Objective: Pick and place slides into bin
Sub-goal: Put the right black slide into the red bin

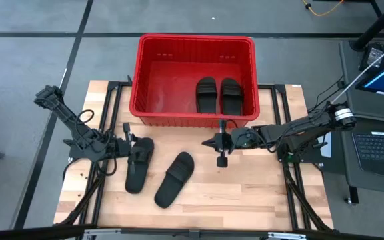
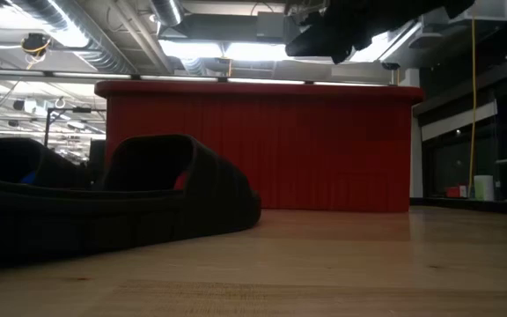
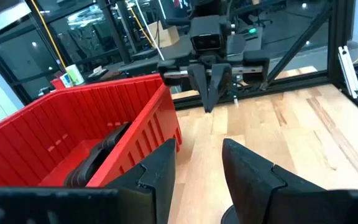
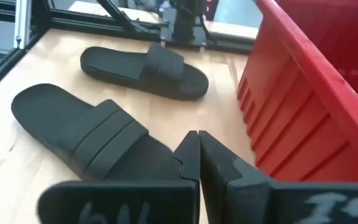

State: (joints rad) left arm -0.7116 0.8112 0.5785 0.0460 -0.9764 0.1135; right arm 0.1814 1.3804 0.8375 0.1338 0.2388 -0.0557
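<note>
Tabletop bin (image 1: 153,47) with two slides (image 1: 218,95)

Two black slides (image 1: 217,95) in red bin (image 1: 153,107), two (image 1: 159,172) seemingly flat outside

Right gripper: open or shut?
Shut. The right gripper has its two fingers pressed together, nothing between them, beside the bin.

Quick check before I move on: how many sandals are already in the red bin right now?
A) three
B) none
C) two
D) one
C: the overhead view shows two sandals lying side by side at the right end inside the bin, while the other two sandals lie out on the table.
</note>
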